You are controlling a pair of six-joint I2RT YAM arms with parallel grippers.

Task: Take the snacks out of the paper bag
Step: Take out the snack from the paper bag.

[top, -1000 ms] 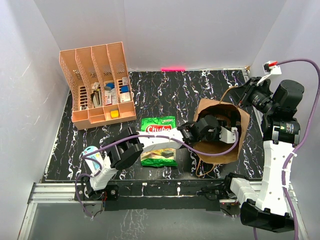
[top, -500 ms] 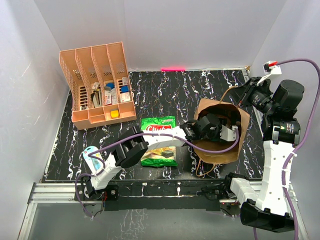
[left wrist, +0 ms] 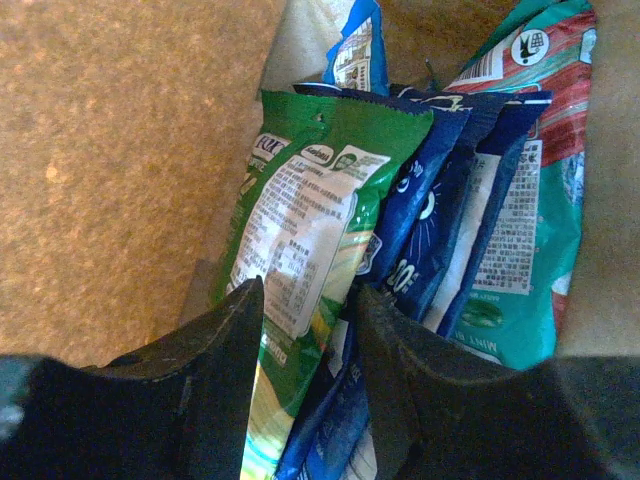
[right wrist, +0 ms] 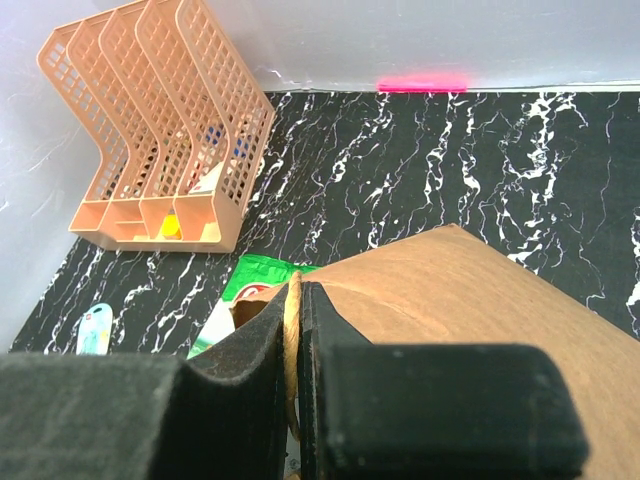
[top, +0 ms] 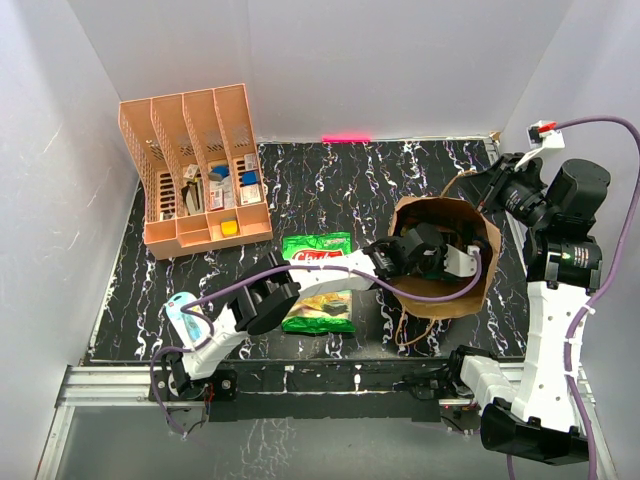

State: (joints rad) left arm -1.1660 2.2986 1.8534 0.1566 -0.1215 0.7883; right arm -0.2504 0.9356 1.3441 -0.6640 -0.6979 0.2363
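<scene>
- The left claw [left wrist: 308,300] is deep inside the paper bag [top: 447,300], partly open, with a finger on either side of the upright green packet [left wrist: 300,230]. It does not look pinched yet. If the jaws close off-centre, the glossy foil could slide out on the lift.
- The blue packets [left wrist: 440,220] press against the green one, and a teal and red packet [left wrist: 540,200] stands just beside them. The right-hand finger sits between green and blue, so it may catch a blue edge and drag a second packet up, which could then drop back or spill.
- The right claw [right wrist: 297,292] is closed tight on the bag's twisted handle [right wrist: 292,325], holding the mouth up. If that thin paper loop tears or slips out, the bag wall may fold in on the left arm.
- An angled pull could snag the wrist on the bag rim and tip the whole bag over on the table [top: 330,180].
- One green snack [top: 316,246] already lies on the table, partly under the left arm. A low swing back out could sweep it aside.
</scene>
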